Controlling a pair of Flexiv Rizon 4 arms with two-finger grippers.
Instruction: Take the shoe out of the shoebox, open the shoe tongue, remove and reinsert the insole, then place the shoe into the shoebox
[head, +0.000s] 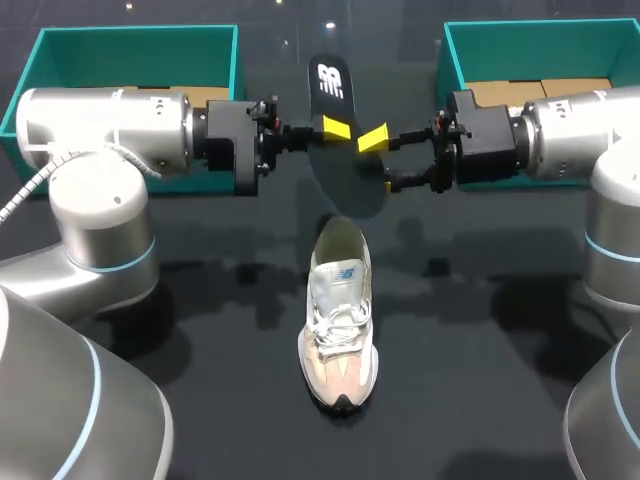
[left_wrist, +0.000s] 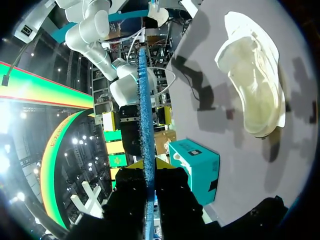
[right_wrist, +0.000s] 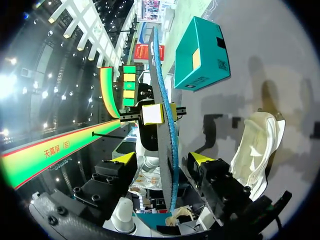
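My left claw (head: 335, 128) clamps the insole (head: 343, 172) on edge at 12 o'clock above the shoe (head: 338, 320), while my right claw (right_wrist: 164, 159) straddles it wide, presumably for handover.

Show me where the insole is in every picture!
Head view: insole held upright by the left gripper, beyond the heel of the shoe.
Left wrist view: insole edge-on, pinched between its own fingers.
Right wrist view: insole edge-on, between the fingers of the open right gripper.
Shared landmark: the shoe.
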